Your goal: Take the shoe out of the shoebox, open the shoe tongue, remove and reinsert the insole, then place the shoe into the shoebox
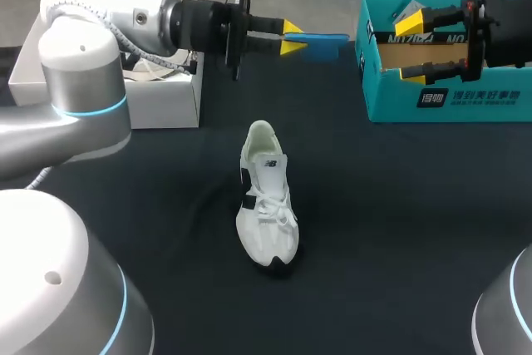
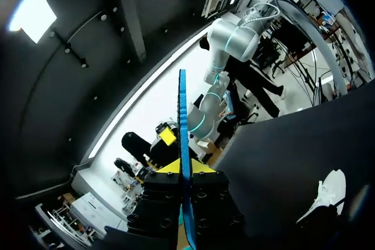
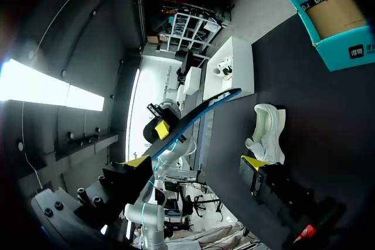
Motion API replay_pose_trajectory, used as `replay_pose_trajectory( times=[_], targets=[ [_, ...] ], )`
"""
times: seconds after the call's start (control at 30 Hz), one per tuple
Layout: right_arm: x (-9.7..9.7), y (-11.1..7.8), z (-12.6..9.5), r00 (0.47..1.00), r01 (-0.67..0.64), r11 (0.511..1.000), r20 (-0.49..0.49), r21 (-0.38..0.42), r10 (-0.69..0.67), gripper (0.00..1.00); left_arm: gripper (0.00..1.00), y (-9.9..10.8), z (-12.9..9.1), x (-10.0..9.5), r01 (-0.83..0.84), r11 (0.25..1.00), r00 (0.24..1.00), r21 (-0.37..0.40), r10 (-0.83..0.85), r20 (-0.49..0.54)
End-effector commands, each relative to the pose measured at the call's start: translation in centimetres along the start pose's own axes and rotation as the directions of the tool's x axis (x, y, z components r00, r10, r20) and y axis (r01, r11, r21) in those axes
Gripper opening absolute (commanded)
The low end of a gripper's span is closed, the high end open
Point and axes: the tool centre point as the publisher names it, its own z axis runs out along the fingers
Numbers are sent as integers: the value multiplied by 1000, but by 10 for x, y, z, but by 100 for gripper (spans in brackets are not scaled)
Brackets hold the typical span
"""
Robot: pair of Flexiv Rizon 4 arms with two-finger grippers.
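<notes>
Beyond shoe [image 1: 266, 197]: white box [image 1: 162, 106] left, shoebox [image 1: 449, 99] right.

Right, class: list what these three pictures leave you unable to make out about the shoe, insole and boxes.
Shoe interior: head view, tongue and laces cover most of it.
Insole faces: left wrist view shows it edge-on.
Shoebox floor: head view, right gripper covers part; picture edge cuts the box.
White box contents: head view, left arm hides most.
</notes>
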Motion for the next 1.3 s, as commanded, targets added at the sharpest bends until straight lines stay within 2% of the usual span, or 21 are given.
replay_pose_trajectory(
  times=[0.03, 0.07, 0.53, 0.57, 0.63, 0.7, 0.83, 0.87, 0.93, 0.97, 1.3],
  targets=[
    [0, -1, 1, 1000, -1, 1000, 1, -2, 1, 100, 0, -22, 6, 12, 193, 966, 970, -172, -162, 181],
    [0, -1, 1, 1000, -1, 1000, 1, -2, 1, 100, 0, -25, 7, 12, 190, 963, 970, -190, -155, 187],
    [0, -1, 1, 1000, -1, 1000, 1, -2, 1, 100, 0, -25, 7, 12, 190, 963, 970, -190, -155, 187],
    [0, -1, 1, 1000, -1, 1000, 1, -2, 1, 100, 0, -24, 7, 12, 222, 962, 964, -159, -193, 182],
    [0, -1, 1, 1000, -1, 1000, 1, -2, 1, 100, 0, -19, 7, 15, 286, 942, 951, -175, -257, 174],
    [0, -1, 1, 1000, -1, 1000, 1, -2, 1, 100, 0, -15, 9, 17, 343, 911, 935, -228, -307, 177],
    [0, -1, 1, 1000, -1, 1000, 1, -2, 1, 100, 0, -14, 9, 16, 421, 874, 904, -242, -384, 186],
    [0, -1, 1, 1000, -1, 1000, 1, -2, 1, 100, 0, -12, 9, 13, 477, 843, 876, -249, -434, 210],
    [0, -1, 1, 1000, -1, 1000, 1, -2, 1, 100, 0, -6, 8, 5, 659, 724, 749, -204, -608, 263],
    [0, -1, 1, 1000, -1, 1000, 1, -2, 1, 100, 0, -2, 7, 4, 693, 690, 718, -208, -633, 290],
    [0, -1, 1, 1000, -1, 1000, 1, -2, 1, 100, 0, -2, 7, 4, 693, 690, 718, -208, -633, 290]
  ],
)
